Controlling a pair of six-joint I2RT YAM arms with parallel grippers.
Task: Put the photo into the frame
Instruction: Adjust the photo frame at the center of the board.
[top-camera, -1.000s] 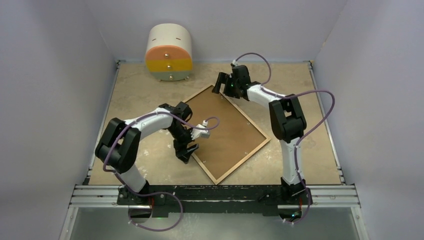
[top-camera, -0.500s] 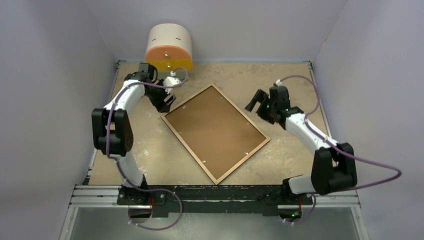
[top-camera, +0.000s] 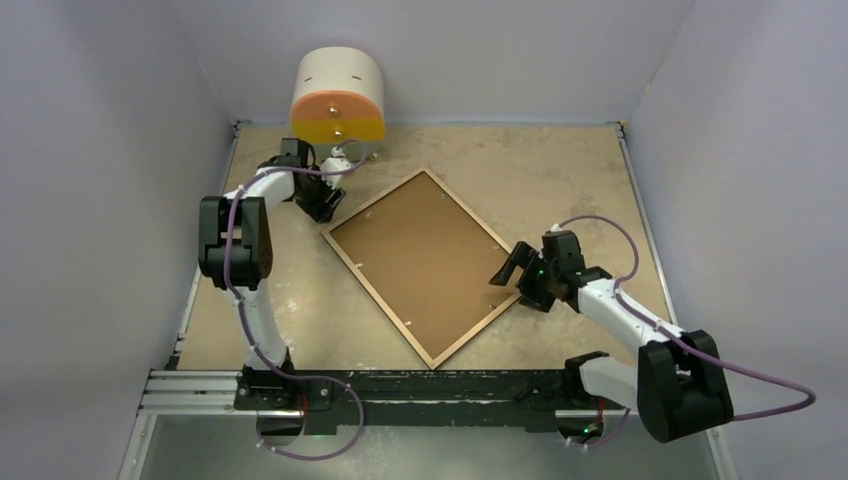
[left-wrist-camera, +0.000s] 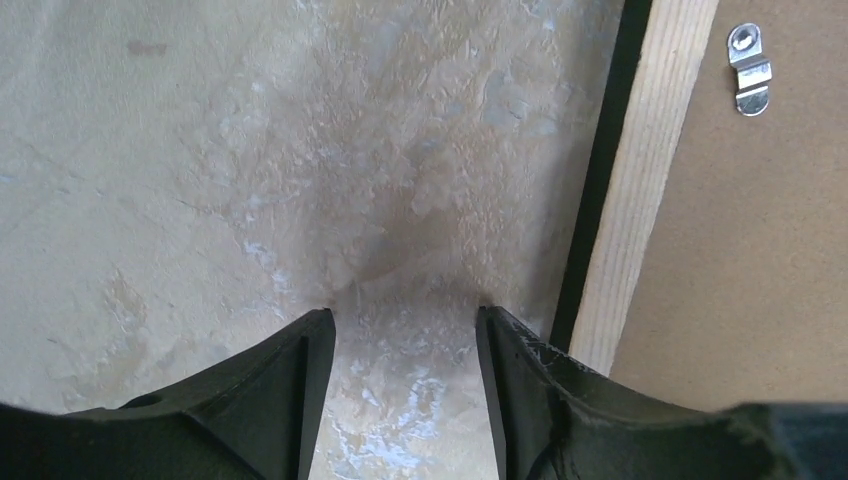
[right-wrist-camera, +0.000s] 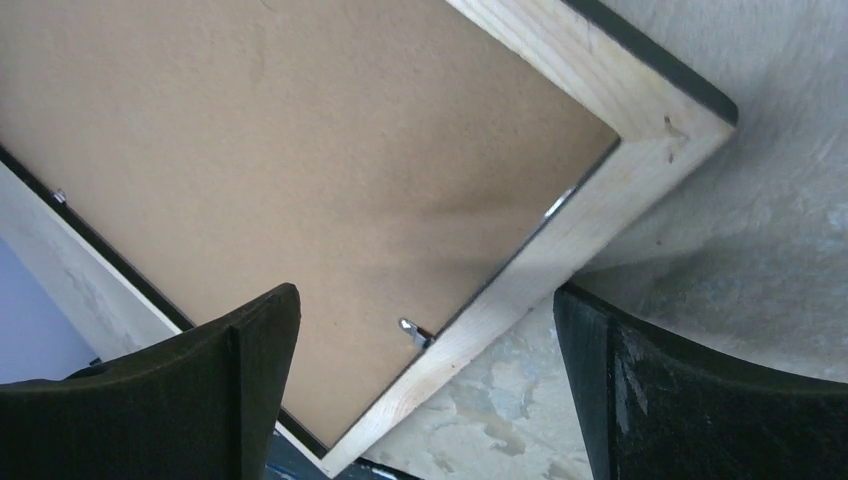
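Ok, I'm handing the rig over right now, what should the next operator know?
Left tool: open, empty, over the table beside the light-wood, black-fronted rectangular picture frame.
Right tool: open, empty, over its right corner.
Frame lies face down, plain brown backing board seated inside.
Photo not in view, possibly under the board.
To do: confirm the photo is in.

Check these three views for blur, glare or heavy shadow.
Top external: sharp, evenly lit, no glare. Left wrist: soft shadow on the table ahead of the left gripper. Right wrist: shadow across the backing board and frame.
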